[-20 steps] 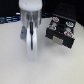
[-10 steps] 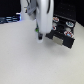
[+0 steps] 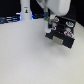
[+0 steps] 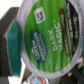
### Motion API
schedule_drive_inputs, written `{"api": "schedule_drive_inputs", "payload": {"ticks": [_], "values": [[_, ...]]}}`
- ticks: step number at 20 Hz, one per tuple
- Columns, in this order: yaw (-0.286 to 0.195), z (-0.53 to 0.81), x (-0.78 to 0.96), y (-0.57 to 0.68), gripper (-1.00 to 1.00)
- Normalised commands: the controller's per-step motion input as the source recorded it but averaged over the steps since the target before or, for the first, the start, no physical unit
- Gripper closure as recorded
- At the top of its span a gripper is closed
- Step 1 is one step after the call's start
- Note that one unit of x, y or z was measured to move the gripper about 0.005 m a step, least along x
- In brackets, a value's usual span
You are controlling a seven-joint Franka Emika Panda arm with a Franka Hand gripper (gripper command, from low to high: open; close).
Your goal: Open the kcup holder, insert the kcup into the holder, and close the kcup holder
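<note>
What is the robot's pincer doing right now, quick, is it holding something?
Pincer: closed on the kcup, whose green foil top fills the wrist view, above the open kcup holder.

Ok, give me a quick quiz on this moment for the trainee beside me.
1. True or false: the tray of the kcup holder is pulled out, showing its pods.
2. The gripper holds: A nothing, B the kcup, C a spoon.
3. Fill in: the kcup's green foil top reads "Dark ___".
Key: 1 true; 2 B; 3 Magic.
</note>
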Motion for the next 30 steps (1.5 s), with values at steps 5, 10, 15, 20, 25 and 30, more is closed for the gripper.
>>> {"api": "schedule_drive_inputs", "payload": {"ticks": [5,10,15,20,25,30], "values": [[0.025,0.29,0.06,0.66,1.00],[0.048,0.11,0.09,0.63,1.00],[0.069,0.01,0.03,0.59,1.00],[0.086,-0.01,-0.01,0.53,1.00],[0.122,-0.08,-0.05,0.36,1.00],[0.111,-0.17,-0.06,0.17,1.00]]}}
